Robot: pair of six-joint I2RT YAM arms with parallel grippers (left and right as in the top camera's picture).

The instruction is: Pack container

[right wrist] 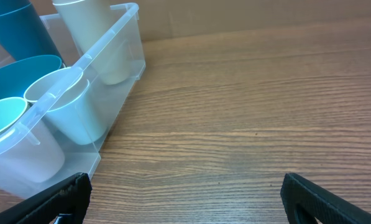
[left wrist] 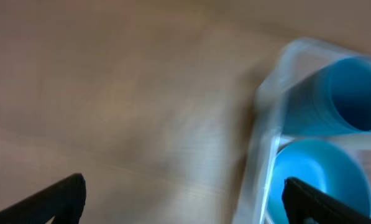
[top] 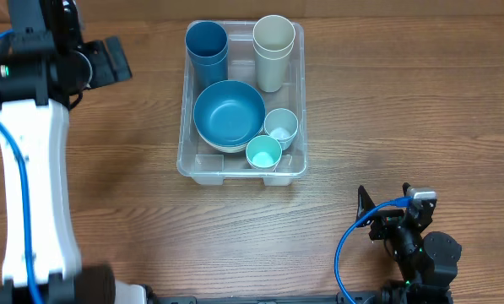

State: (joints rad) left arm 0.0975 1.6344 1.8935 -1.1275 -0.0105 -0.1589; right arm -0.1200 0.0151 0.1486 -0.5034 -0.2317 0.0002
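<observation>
The clear plastic container (top: 184,127) stands at the table's middle. It holds a stack of blue cups (top: 206,46), a stack of cream cups (top: 273,46), a blue bowl (top: 229,114), a small white cup (top: 281,125) and a small teal cup (top: 263,153). My left gripper (top: 116,59) is open and empty, left of the container's far corner. Its view is blurred and shows the container wall (left wrist: 260,162), the blue cups (left wrist: 347,93) and the bowl (left wrist: 316,180) past the open fingers (left wrist: 185,186). My right gripper (top: 391,207) is open and empty near the front right; its fingers (right wrist: 182,186) are over bare wood beside the container (right wrist: 104,40).
The left arm's white link (top: 32,169) runs down the table's left side. A blue cable (top: 353,245) loops by the right arm's base. Bare wooden table surrounds the container on all sides.
</observation>
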